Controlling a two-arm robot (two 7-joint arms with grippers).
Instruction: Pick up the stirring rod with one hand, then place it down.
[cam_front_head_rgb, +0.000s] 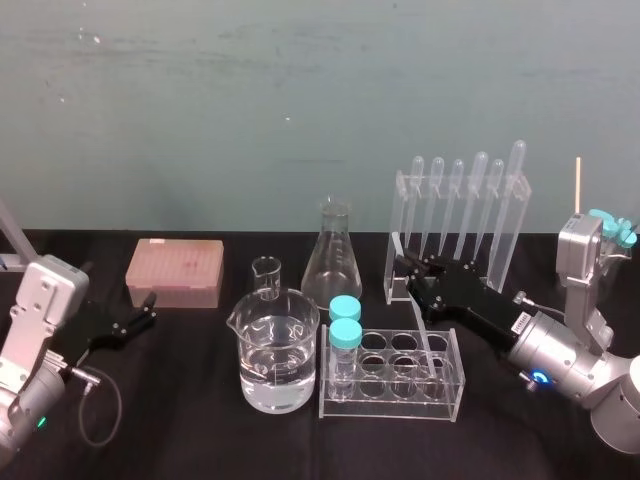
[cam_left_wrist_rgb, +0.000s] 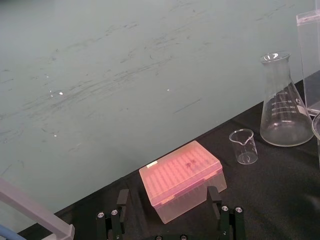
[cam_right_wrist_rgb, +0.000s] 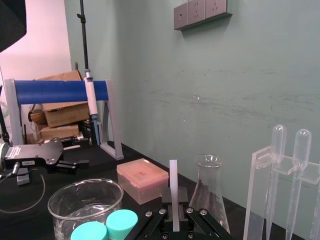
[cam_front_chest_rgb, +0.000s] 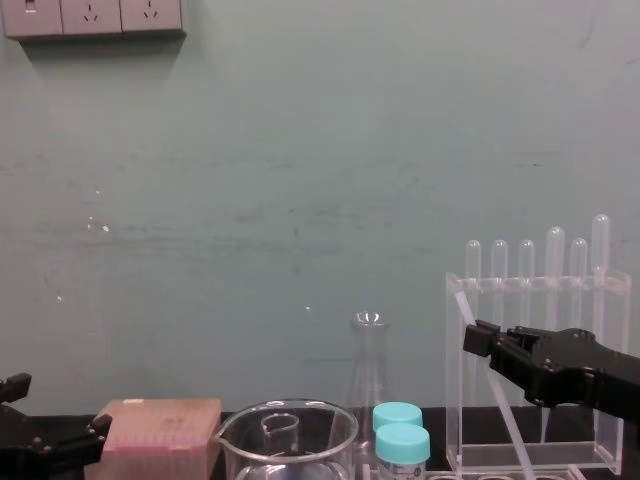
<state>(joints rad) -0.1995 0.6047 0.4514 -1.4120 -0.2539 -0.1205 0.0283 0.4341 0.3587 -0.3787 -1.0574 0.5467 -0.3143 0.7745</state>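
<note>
The tip box (cam_front_head_rgb: 174, 272) sat far left, the small beaker (cam_front_head_rgb: 266, 275) right of it behind the large beaker (cam_front_head_rgb: 275, 350), then the flask (cam_front_head_rgb: 336, 262); the right gripper (cam_front_head_rgb: 410, 278) held the stirring rod (cam_right_wrist_rgb: 173, 190) between the near tube rack (cam_front_head_rgb: 392, 375) and far pipette rack (cam_front_head_rgb: 455, 225)

Even, soft light; faint shadows; small glints on flask (cam_left_wrist_rgb: 286, 107).

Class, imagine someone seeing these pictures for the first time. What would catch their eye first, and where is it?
First comes the right gripper, reaching in front of the clear pipette rack and pinching the stirring rod, which slants down toward the tube rack. Next is the large beaker of water at centre front. The left gripper sits open at far left beside the pink box.
</note>
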